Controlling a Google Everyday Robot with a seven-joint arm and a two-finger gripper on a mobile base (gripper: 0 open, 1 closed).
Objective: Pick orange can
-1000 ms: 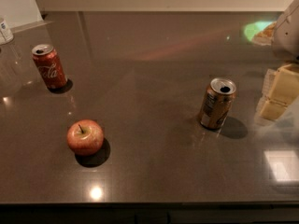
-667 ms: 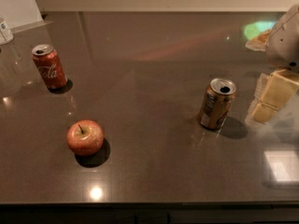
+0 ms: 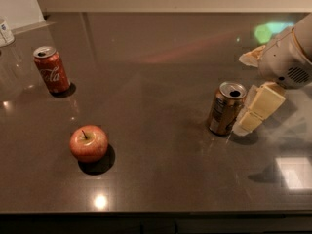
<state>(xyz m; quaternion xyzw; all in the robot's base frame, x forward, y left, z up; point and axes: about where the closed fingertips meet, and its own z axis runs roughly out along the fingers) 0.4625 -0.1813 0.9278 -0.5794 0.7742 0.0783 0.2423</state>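
The orange can [image 3: 225,109] stands upright on the dark table at the right, with a bronze-brown body and an opened silver top. My gripper [image 3: 253,84] comes in from the right edge and is open and empty. Its near cream finger [image 3: 259,107] sits right against the can's right side. Its far finger [image 3: 251,56] shows behind and above the can, apart from it. The can is not between the fingers.
A red Coca-Cola can [image 3: 51,69] stands at the far left. A red apple [image 3: 88,143] lies front left. A clear container [image 3: 5,31] is at the left edge. The table's front edge [image 3: 156,212] runs along the bottom.
My gripper has moved left toward the orange can, and its near finger has come up beside the can. The can, apple and red can have not moved.
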